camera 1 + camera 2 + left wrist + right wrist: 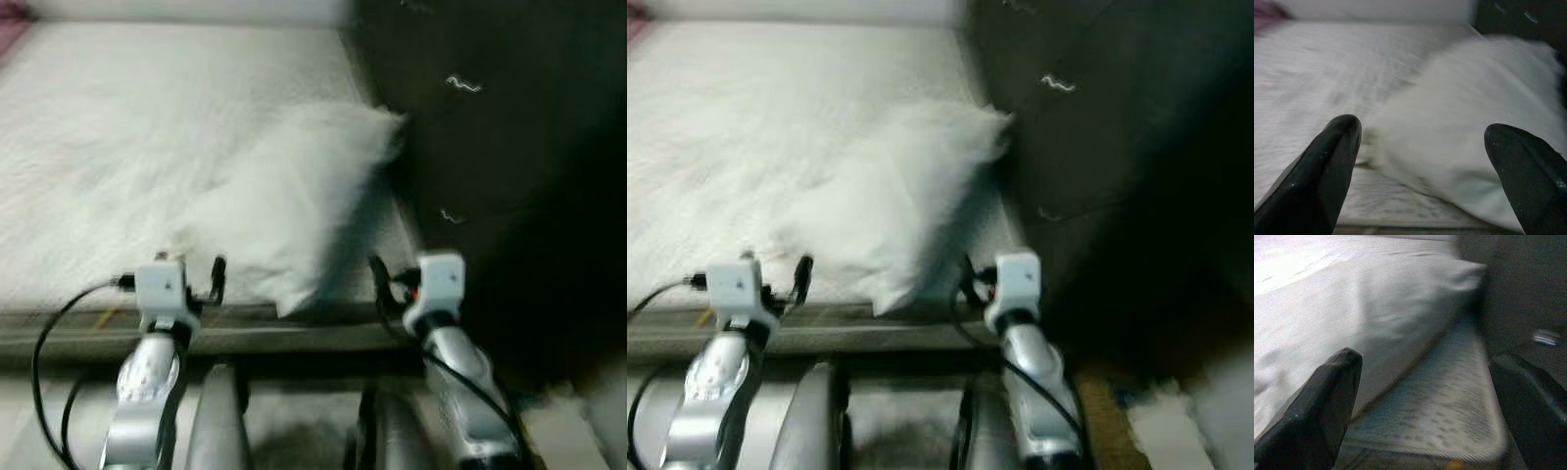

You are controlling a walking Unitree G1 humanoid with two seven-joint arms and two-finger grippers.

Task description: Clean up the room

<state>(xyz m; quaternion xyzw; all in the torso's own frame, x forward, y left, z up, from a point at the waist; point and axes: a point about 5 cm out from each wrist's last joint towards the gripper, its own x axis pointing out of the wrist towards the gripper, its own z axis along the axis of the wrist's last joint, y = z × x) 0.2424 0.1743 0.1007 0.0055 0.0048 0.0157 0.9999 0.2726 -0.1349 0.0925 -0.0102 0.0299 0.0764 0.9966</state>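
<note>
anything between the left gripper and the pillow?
No. In the left wrist view the open left gripper faces the white pillow with only bare mattress before it. The head views show the same.

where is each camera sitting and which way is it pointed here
Left eye view: on the head, looking forward and down at the white pillow on the bed; both silver arms show.
Right eye view: beside it, same scene.
Left wrist view: along the open left gripper, facing the pillow.
Right wrist view: along the open right gripper, facing the mattress edge.
All share the pillow.
</note>
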